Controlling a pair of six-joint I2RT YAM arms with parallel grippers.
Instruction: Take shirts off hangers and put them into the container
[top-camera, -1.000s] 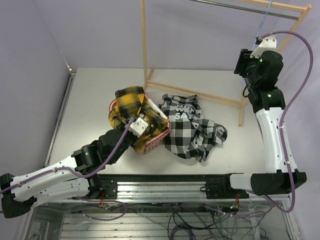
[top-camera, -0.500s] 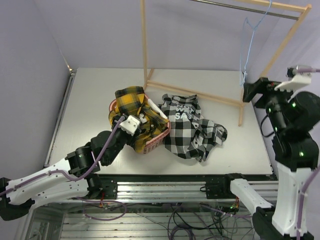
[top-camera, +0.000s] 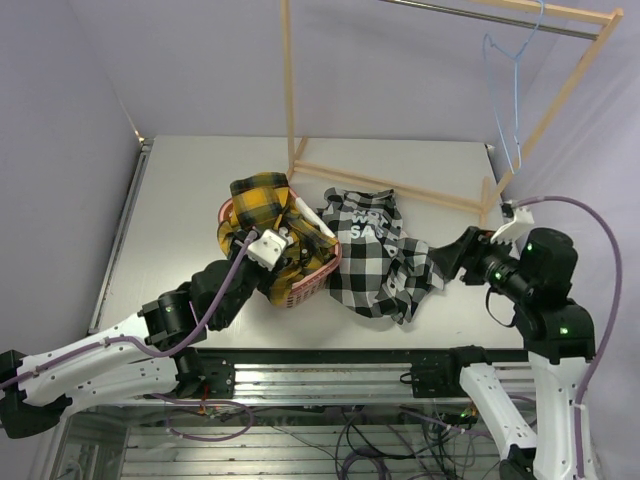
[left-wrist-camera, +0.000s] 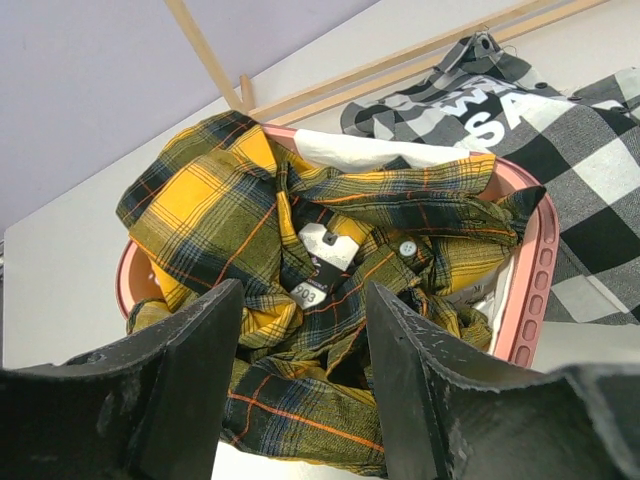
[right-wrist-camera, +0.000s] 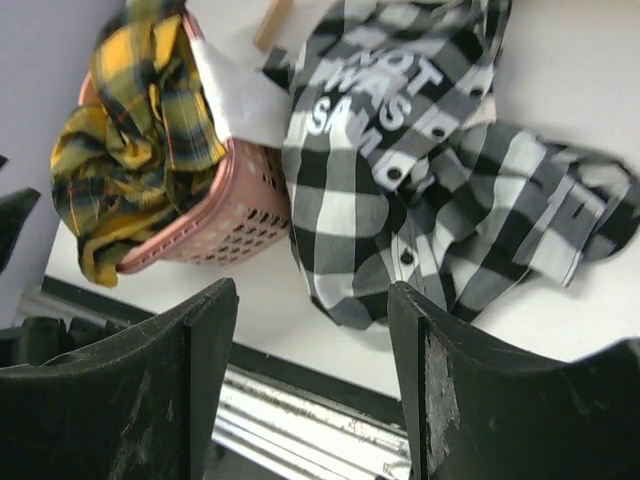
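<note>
Toward the black-and-white shirt (top-camera: 385, 255), crumpled on the surface (top-camera: 200, 180) just beside the container (top-camera: 312, 283), my right end effector (top-camera: 455, 258) had swung down from the bare hanger (top-camera: 505, 90). I judged one shirt left to move, the black-and-white one: the yellow plaid shirt (top-camera: 258, 210) sat in the container under my left end effector (left-wrist-camera: 300, 330). Both end effectors were spread and empty.

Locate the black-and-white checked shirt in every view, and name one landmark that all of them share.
Top external: the black-and-white shirt lies crumpled on the table at centre, just right of the pink basket.
Left wrist: shirt in the upper right corner, beyond the basket's rim.
Right wrist: shirt fills the centre and right, beside the basket.
Shared landmark: the pink basket holding the yellow plaid shirt.
</note>
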